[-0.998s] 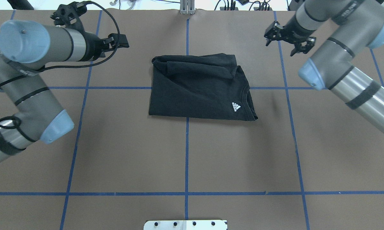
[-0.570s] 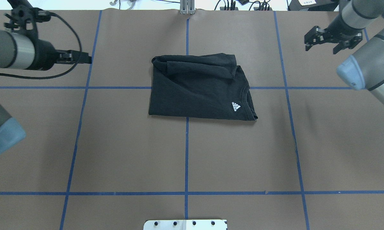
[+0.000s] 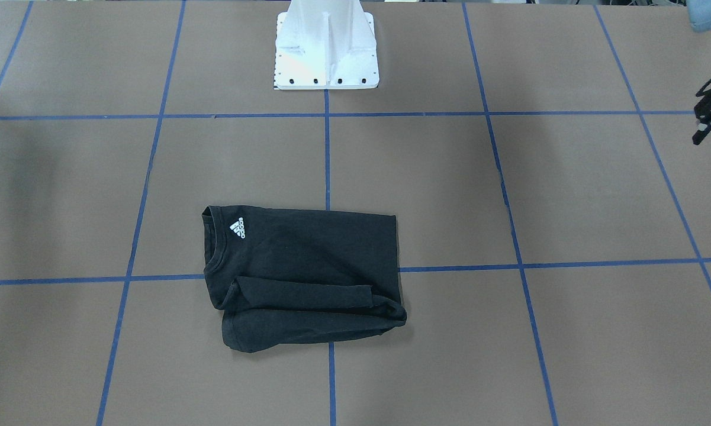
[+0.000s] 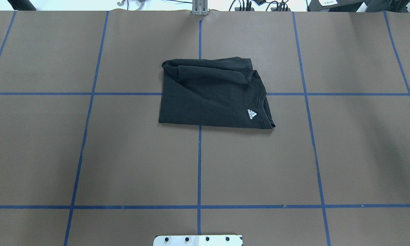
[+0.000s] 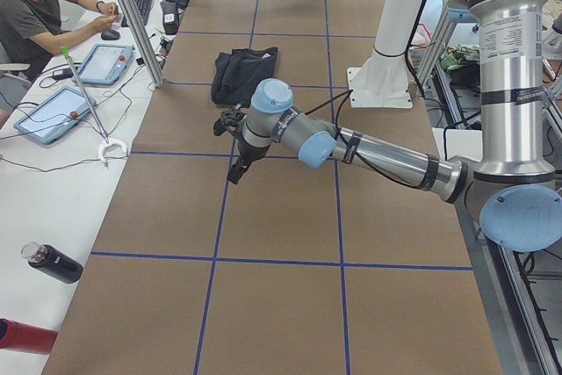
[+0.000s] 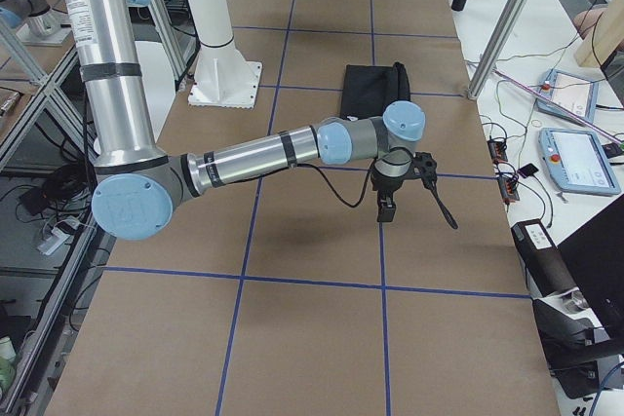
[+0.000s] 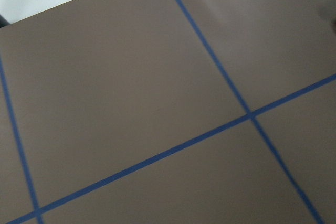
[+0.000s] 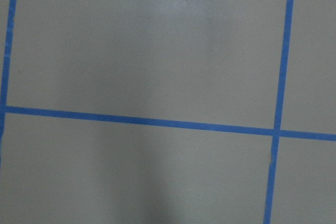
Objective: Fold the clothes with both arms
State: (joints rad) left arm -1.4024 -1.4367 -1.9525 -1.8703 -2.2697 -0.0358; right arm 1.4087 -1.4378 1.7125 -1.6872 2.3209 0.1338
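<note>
Both my arms out wide over the table [image 4: 123, 153], one off toward each end. T-shirt [image 4: 208, 99] well apart from both, nothing of mine touching it.

Shirt lies in the middle of the brown cover, folded to a rough rectangle, straddling the centre blue tape line where the far cross line meets it. White three-stripe logo [image 4: 252, 114] faces up, near the collar, at the shirt's corner toward my right and toward my base. A rolled, rumpled band of cloth runs along the edge away from me.

Left gripper [image 5: 235, 164]: hanging above the cover, fingers pointing down. Seen whole only from the table's end; my fingers are spread.

Right gripper [image 6: 402, 200]: same posture at the other end, clear of the surface. Only a black sliver shows at the overhead view's edge; fingers spread too.

Both wrist views: bare brown cover and blue tape lines
</note>
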